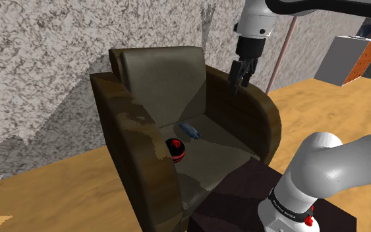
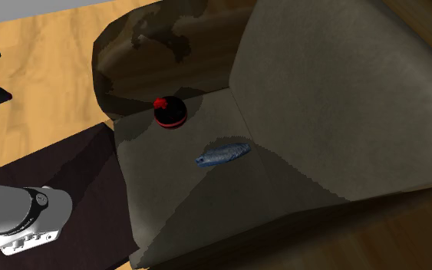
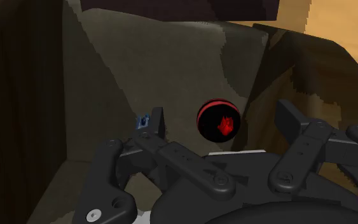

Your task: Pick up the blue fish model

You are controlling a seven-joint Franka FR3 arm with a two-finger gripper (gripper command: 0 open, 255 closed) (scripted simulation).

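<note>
Room: rough grey wall [image 1: 45, 66] behind, wooden floor [image 1: 329, 112] all round, and a white box with an orange side [image 1: 348, 59] off at the shoulder view's far right.
Armchair: a big dark olive armchair [image 1: 157, 72] was the work surface, with the robot's dark stand [image 1: 243, 191] just in front of it.
Seat: the cushion [image 2: 206, 199] lay flat and carried two things, well clear of the front edge.
Arm: the white arm [image 1: 335, 168] rose from the stand and came over the top, hand pointing down.
Gripper: the gripper [image 1: 238, 80] hung high above the armrest on the shoulder view's right, released, fingers [image 3: 155, 121] standing apart and holding nothing.
Ball: a black ball with a red band and red mark [image 2: 171, 113] sat near the opposite armrest, and in the wrist view it showed right between the fingers!
Fish: the blue fish model [image 2: 222, 154] lay flat mid-seat, close to the crease under the backrest, near the ball but not touching it.
Bearing: here's the key. The fish lay well below the gripper and off to the shoulder view's left; in the wrist view just a blue sliver peeked past one fingertip.
Long axis: it ran slantwise across the seat, so the fingers would likely need to close across its narrow body.
Judgement: the line looked aimed at the ball more than the fish, so a sideways shift seemed due before any descent.
</note>
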